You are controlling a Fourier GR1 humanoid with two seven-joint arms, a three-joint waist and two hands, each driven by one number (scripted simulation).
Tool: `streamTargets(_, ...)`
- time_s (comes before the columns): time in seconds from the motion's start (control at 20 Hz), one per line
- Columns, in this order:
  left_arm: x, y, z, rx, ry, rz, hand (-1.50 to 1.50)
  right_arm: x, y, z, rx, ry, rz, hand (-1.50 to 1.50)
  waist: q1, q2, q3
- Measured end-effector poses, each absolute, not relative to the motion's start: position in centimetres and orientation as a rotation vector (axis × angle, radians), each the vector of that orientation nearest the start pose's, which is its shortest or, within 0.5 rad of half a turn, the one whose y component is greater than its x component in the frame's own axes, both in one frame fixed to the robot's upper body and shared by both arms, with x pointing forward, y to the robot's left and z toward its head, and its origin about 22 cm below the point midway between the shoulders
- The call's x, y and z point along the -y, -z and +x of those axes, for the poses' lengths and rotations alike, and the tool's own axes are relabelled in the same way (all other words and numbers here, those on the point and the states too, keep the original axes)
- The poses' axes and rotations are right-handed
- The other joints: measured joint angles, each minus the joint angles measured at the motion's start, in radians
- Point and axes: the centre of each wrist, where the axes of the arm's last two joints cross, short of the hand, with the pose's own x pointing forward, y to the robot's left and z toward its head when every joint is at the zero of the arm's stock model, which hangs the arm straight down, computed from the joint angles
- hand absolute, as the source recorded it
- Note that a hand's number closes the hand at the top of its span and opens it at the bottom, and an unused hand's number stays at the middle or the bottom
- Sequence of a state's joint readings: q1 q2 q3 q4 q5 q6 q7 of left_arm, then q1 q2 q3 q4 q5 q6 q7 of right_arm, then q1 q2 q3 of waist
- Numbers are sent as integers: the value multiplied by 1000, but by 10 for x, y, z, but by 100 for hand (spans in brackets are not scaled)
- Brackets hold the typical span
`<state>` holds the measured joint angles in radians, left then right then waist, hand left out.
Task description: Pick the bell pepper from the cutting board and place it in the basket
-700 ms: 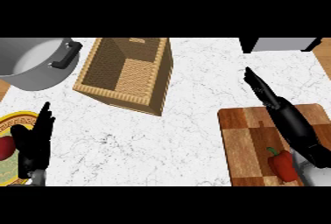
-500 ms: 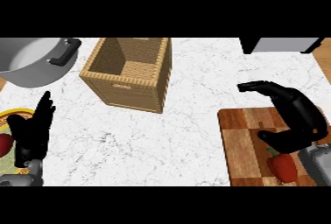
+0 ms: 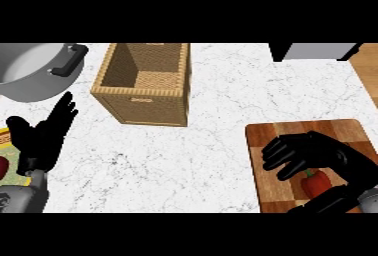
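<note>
White marble worktop point(image 3: 221, 150): right hand point(image 3: 314, 152) curled over red bell pepper point(image 3: 316, 184) on cutting board point(image 3: 266, 165), not clasping it; left hand point(image 3: 44, 135) open

I see the bell pepper point(image 3: 316, 184) lying on the cutting board point(image 3: 266, 150), near the middle of the board's visible part. It is red with a short green stem point(image 3: 308, 173) pointing up and away from me; part of it is hidden from my view. The cutting board is a wooden slab of brown and lighter strips, flat on the counter point(image 3: 214, 150) at the right. The basket point(image 3: 148, 82) is a tan woven box, open at the top, standing upright on the counter at upper centre, well apart from the board.
</note>
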<state>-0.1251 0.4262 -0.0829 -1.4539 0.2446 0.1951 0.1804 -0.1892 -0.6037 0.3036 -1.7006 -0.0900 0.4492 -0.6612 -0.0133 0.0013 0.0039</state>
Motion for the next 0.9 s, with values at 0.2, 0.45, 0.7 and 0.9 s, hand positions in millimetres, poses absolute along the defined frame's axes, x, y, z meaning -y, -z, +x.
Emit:
streamTargets(0.2, -312, -34, 279, 1384, 49, 221, 0, 257, -91, 227, 2117, -1102, 543, -150, -4, -3, -3)
streamTargets(0.45, -320, -39, 288, 1375, 49, 212, 0, 261, -136, 208, 1986, -1259, 383, -150, -12, -6, -6)
streamTargets(0.7, -320, -37, 286, 1370, 53, 213, 0, 280, -195, 211, 1872, -1482, -66, -150, -10, -10, -8)
streamTargets(0.9, -312, -38, 287, 1378, 65, 206, 0, 291, -243, 218, 1761, -1531, -360, -150, 2, -7, -8)
